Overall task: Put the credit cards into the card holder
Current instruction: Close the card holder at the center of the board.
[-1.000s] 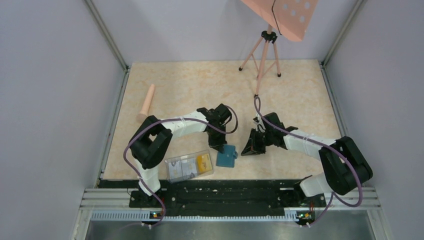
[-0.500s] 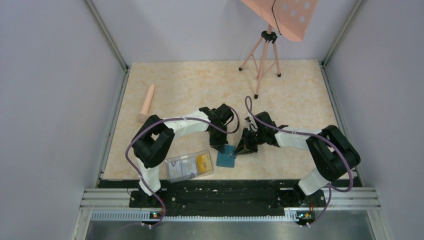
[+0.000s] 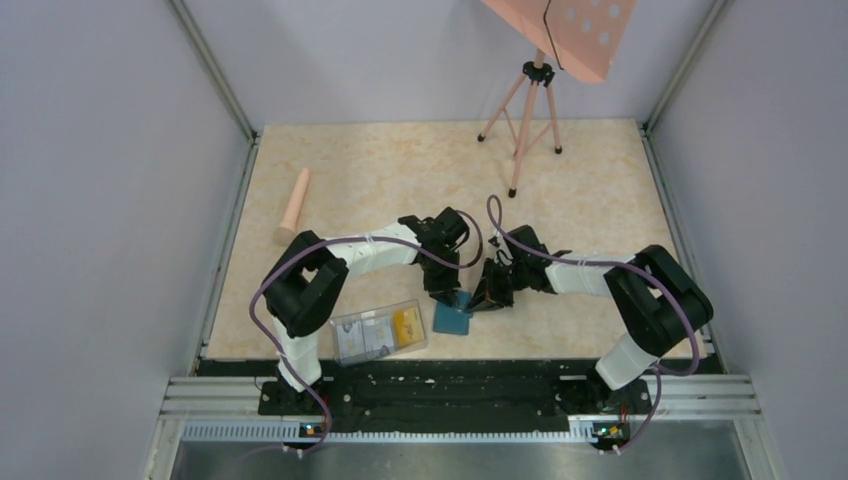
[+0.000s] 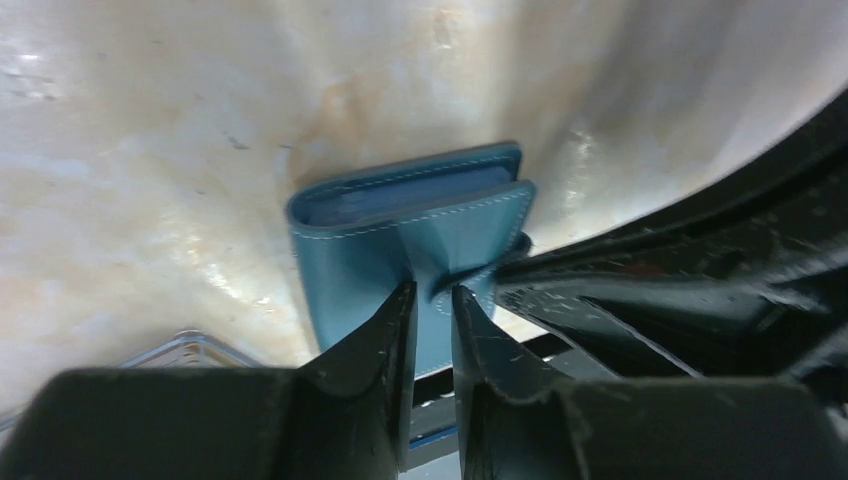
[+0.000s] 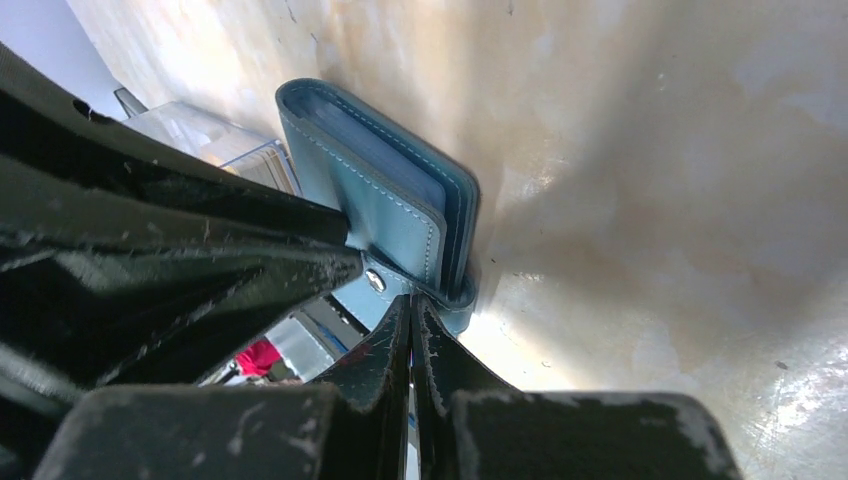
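Left hand (image 4: pixel 432 290) is down on the table (image 3: pixel 400 170) with its fingers (image 4: pixel 395 335) close together but opening, over the card holder (image 4: pixel 370 250). A strip of teal shows between them. The card holder lies flat and folded right ahead of those fingertips, its stitched cover up and the lighter blue inner layers showing along the far edge.

Right hand (image 5: pixel 410 305) comes in from the opposite side and meets the same corner, its tips touching the card holder (image 5: pixel 390 210) just by the metal snap. Its fingers (image 5: pixel 385 345) are nearly together, leaving only a thin slit. I cannot tell whether a flap is caught in it.

From above, the two hands (image 3: pixel 443 292) (image 3: pixel 487 295) stand just beside each other. The card holder (image 3: pixel 452 320) lies under and just nearer the arm bases than their tips.

The credit cards (image 3: pixel 405 323), yellow-orange and pale, lie inside a clear box (image 3: pixel 337 338). It sits near the left hand, on the side away from the right hand.
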You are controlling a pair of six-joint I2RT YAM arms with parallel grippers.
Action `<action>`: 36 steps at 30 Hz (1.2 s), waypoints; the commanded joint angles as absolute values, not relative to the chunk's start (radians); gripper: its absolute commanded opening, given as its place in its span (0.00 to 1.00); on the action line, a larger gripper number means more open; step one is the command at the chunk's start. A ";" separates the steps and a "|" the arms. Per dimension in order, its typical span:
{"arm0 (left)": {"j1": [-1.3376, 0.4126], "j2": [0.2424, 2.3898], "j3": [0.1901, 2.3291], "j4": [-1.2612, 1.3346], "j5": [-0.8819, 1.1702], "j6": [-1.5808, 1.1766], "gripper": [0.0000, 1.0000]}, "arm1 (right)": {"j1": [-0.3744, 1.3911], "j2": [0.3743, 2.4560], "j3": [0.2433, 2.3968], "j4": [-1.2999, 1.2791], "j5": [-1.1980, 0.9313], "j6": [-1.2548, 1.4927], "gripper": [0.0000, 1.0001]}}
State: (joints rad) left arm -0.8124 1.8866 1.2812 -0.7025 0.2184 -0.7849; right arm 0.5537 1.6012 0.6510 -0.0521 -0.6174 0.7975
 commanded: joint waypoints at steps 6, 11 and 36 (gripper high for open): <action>-0.791 1.800 1.169 -0.529 0.371 -0.858 0.26 | 0.570 1.645 0.678 -0.072 -0.574 0.787 0.00; -0.788 1.827 1.163 -0.554 0.363 -0.854 0.26 | 0.569 1.652 0.681 -0.078 -0.574 0.787 0.00; -0.779 1.827 1.194 -0.521 0.408 -0.879 0.05 | 0.580 1.668 0.699 -0.094 -0.581 0.778 0.00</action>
State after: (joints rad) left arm -0.7792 1.8599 1.1969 -0.5747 0.4004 -0.8680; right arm 0.5549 1.6413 0.6777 -0.0734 -0.6292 0.7967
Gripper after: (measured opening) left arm 0.104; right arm 0.003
